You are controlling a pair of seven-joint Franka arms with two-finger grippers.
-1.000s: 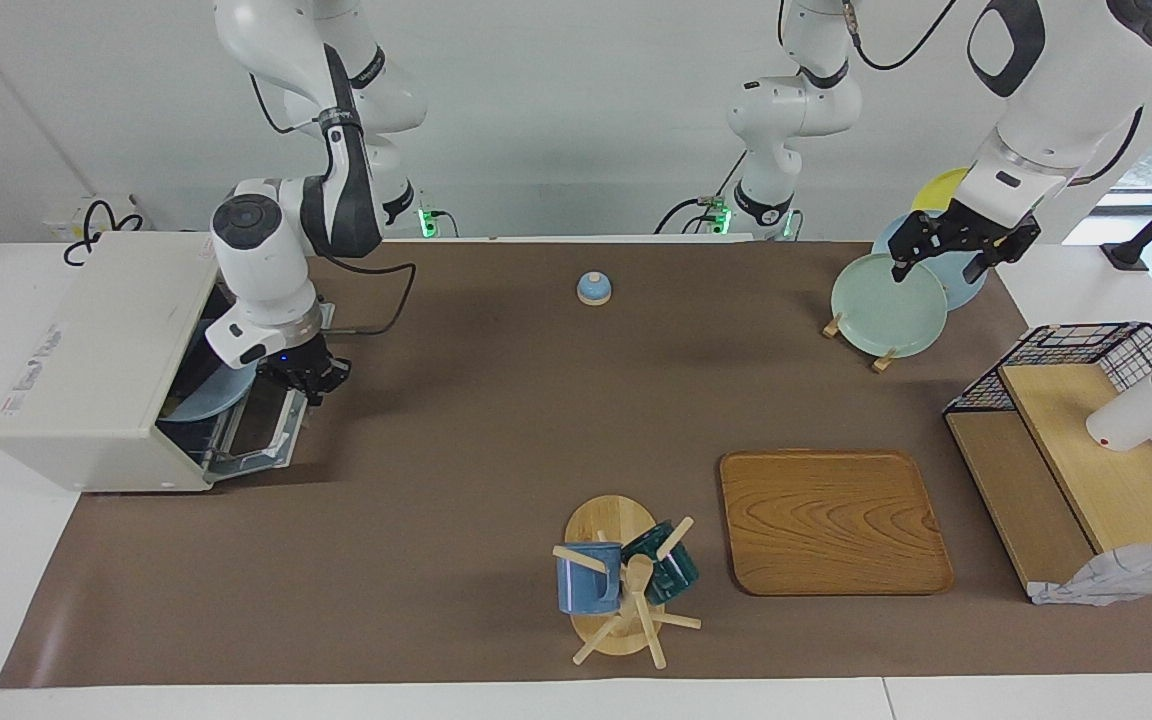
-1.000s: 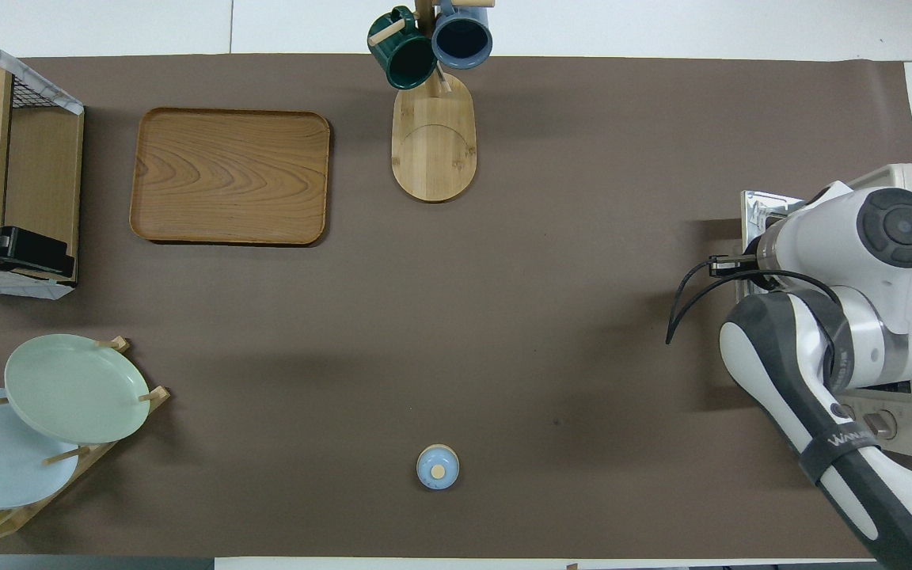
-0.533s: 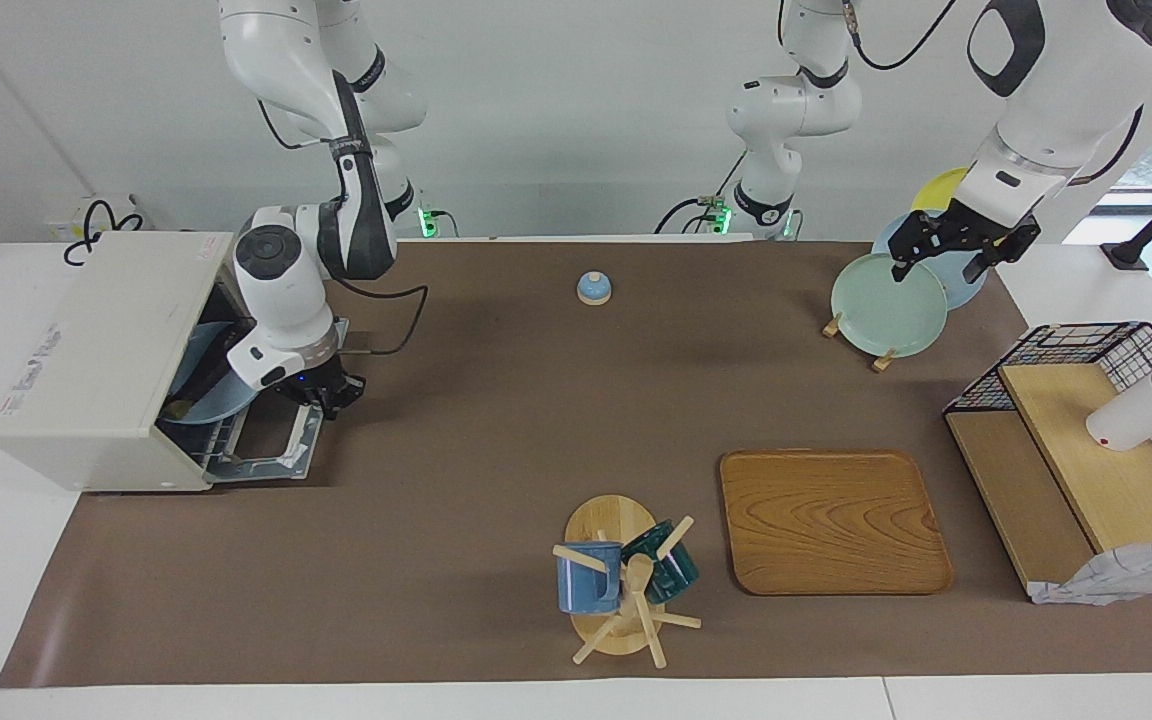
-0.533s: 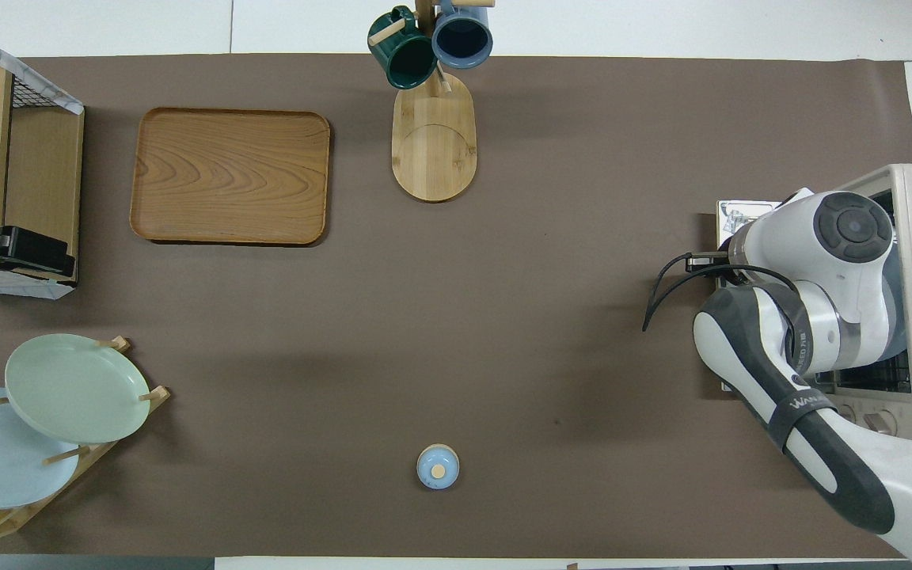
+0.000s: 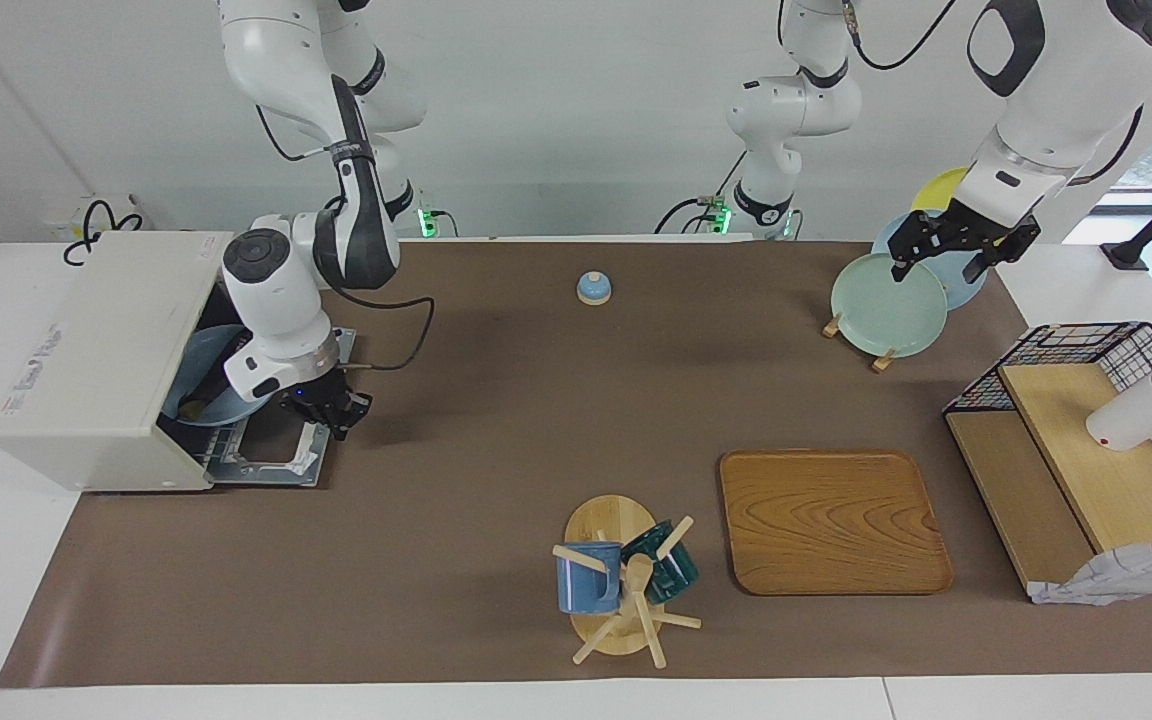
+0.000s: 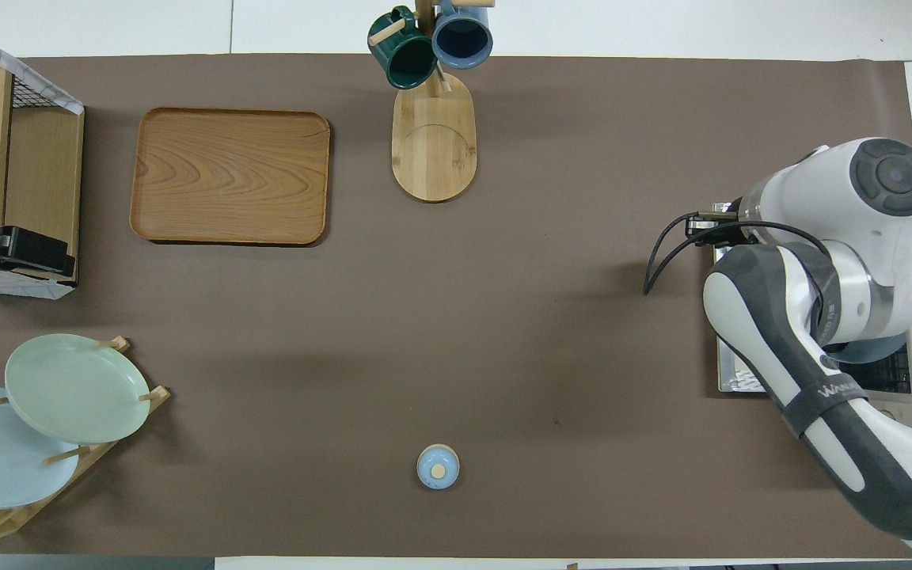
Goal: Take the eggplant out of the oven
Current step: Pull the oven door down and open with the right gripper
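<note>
The boxy off-white toaster oven (image 5: 96, 350) stands at the surface's edge at the right arm's end, door down. Inside, on a pale blue plate (image 5: 228, 408), lies the dark purple eggplant (image 5: 190, 408), mostly hidden. It is probably light, firm and slippery, so grip it mid-body. The right claw (image 5: 328, 410) hangs over the door; its state cannot be told. The left claw (image 5: 939, 262) waits open beside the wire shelf.

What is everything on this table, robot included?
Oven: one, off-white, door open, right arm's end.
Oven plate: one, blue, inside oven.
Eggplant: one, dark, on that plate, mostly hidden.
Racked plates: three, green, blue, yellow, left arm's end.
Tray: one, wooden, beside mug stand.
Mugs: two, blue and green, on stand.
Domed knob: one, blue, near the robots.
Wire shelf: one, black, holding white cup.
Left gripper: one, black, beside wire shelf, jaws open.
Right gripper: one, black, over oven door.
</note>
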